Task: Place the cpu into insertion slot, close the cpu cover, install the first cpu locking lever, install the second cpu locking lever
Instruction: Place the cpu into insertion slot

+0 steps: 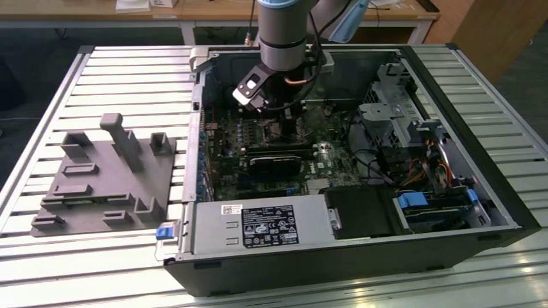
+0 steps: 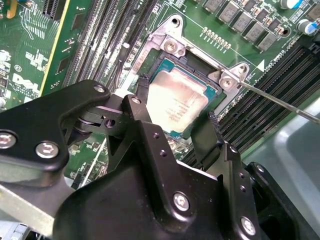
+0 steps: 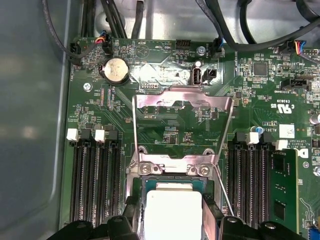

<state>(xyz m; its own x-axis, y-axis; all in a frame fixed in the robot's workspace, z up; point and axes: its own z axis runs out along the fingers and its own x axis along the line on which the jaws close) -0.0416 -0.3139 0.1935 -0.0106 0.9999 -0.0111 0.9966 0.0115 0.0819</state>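
The cpu [image 2: 175, 100], a flat square chip with a dull silver top, lies level in the insertion slot [image 2: 161, 59], whose silver rim shows around it. My gripper [image 2: 177, 102] straddles it, with black fingers [image 2: 141, 95] over two opposite edges, open above the chip. In the first wrist view the cpu [image 3: 172, 210] sits between the fingers of the gripper [image 3: 173, 212]. The cpu cover [image 3: 182, 97], a thin silver frame, is flipped back open beyond the slot. Both wire locking levers [image 3: 133, 125] stand released. In the exterior view the gripper [image 1: 265, 112] reaches down into the open computer case.
Long black memory slots [image 3: 95, 175] flank the socket on both sides. A coin battery [image 3: 116, 70] and cables lie beyond the cover. A black card [image 1: 278, 157], power supply [image 1: 256, 224] and drive cage [image 1: 428, 205] fill the case. A grey fixture [image 1: 102, 173] sits on the table.
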